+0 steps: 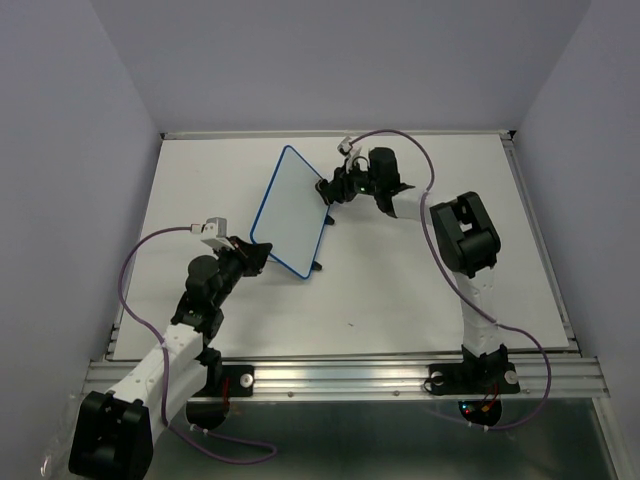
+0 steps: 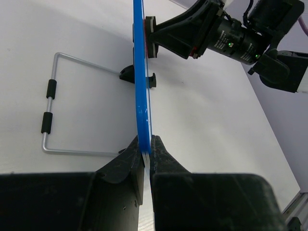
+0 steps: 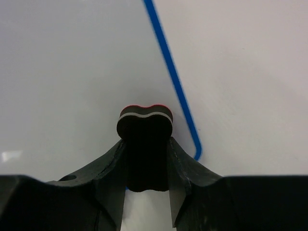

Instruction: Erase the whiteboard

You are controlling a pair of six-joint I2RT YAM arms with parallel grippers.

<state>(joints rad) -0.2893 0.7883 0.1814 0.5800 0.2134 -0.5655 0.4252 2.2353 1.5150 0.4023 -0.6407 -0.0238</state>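
Left pincer point(image 2: 146, 144) clamps whiteboard point(image 2: 139, 72) edge; right pincer point(image 3: 145, 143) grips eraser point(image 3: 144, 122) against its face. Hard push could twist it loose.

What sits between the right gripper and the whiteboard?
A small black eraser with a red face, clamped in the right gripper, its face at the whiteboard; the right wrist view shows it.
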